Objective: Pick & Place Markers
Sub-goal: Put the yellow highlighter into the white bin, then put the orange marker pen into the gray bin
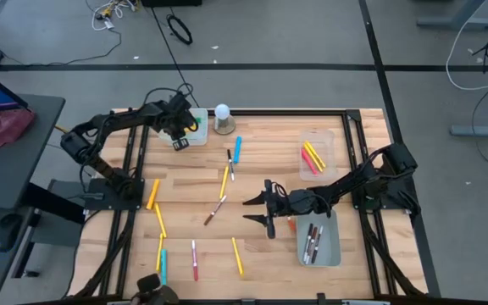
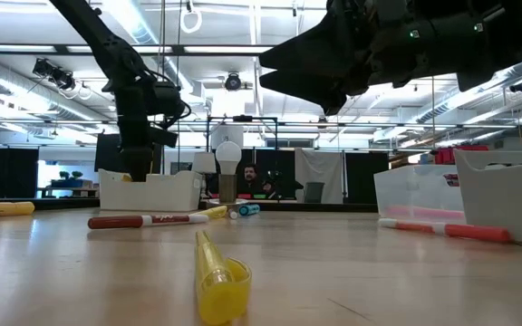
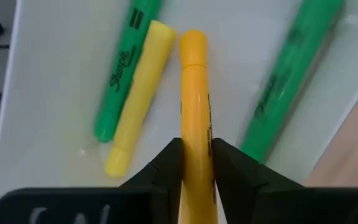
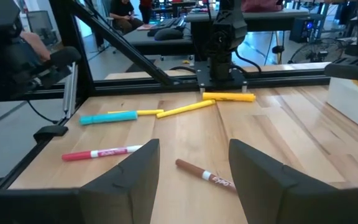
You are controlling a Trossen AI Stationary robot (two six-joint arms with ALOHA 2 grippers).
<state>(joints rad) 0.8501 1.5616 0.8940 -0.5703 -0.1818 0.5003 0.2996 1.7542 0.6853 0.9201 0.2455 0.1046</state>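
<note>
My left gripper (image 1: 180,138) hangs over the clear bin (image 1: 196,125) at the table's far left, shut on an orange-yellow marker (image 3: 194,93). Two green markers (image 3: 124,68) and a yellow one (image 3: 137,99) lie flat on the bin's floor (image 3: 61,74). My right gripper (image 1: 259,213) stands open above the table's middle, with nothing between its fingers. A brown marker (image 4: 205,175) lies on the wood just ahead of it. Several more markers lie loose on the table's left half (image 1: 160,220). My left gripper pinches the orange-yellow marker's barrel (image 3: 195,134) between its two fingers (image 3: 168,163), one on each long side. The fingers slant steeply down from above, and the marker lies crosswise to them, roughly level over the bin. Whether its capped far end (image 3: 193,42) touches the floor cannot be told.
A white ball-topped object (image 1: 223,117) stands beside the left bin. A clear bin (image 1: 322,141) with red and yellow markers sits at the far right. A grey tray (image 1: 330,246) with markers lies near the right arm. Black frame rails (image 1: 358,169) run along both table sides.
</note>
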